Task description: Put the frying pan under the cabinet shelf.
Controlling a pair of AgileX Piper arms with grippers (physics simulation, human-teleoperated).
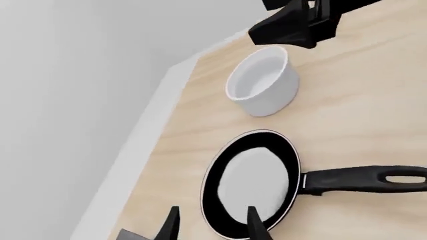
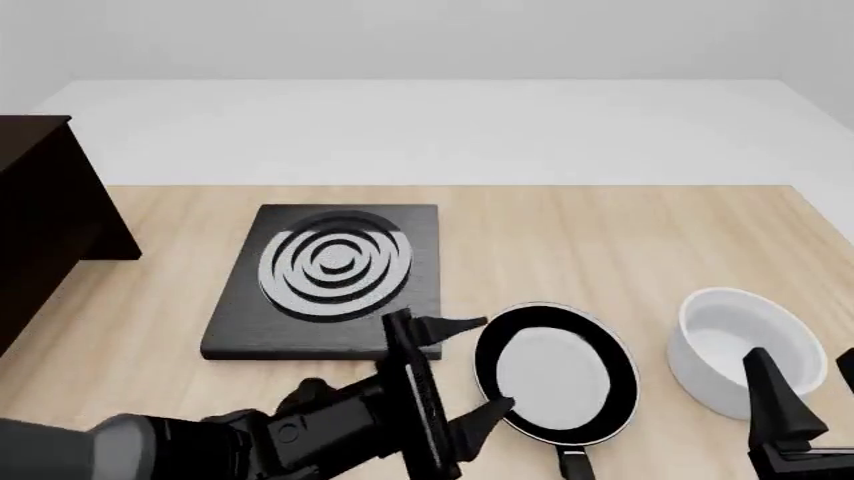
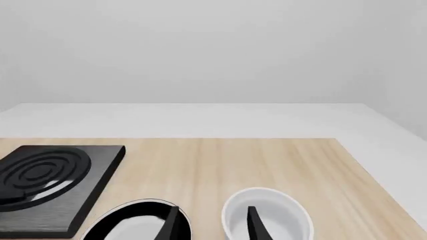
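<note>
Front view, left to right: cabinet (image 2: 40,225) at far left edge; hob (image 2: 327,280) in the middle; my left gripper (image 2: 461,375) spread wide, bracketing the pan (image 2: 554,372) rim, nothing gripped; bowl (image 2: 741,350) beside it; right gripper (image 2: 801,400) parted, idle. Pan well apart from cabinet; grasp, carry, placement all left.

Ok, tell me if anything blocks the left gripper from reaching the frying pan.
Nothing visible does. The open left gripper sits right at the frying pan rim's left side; the black slab with rings lies behind it, the white bowl beyond the pan.
</note>
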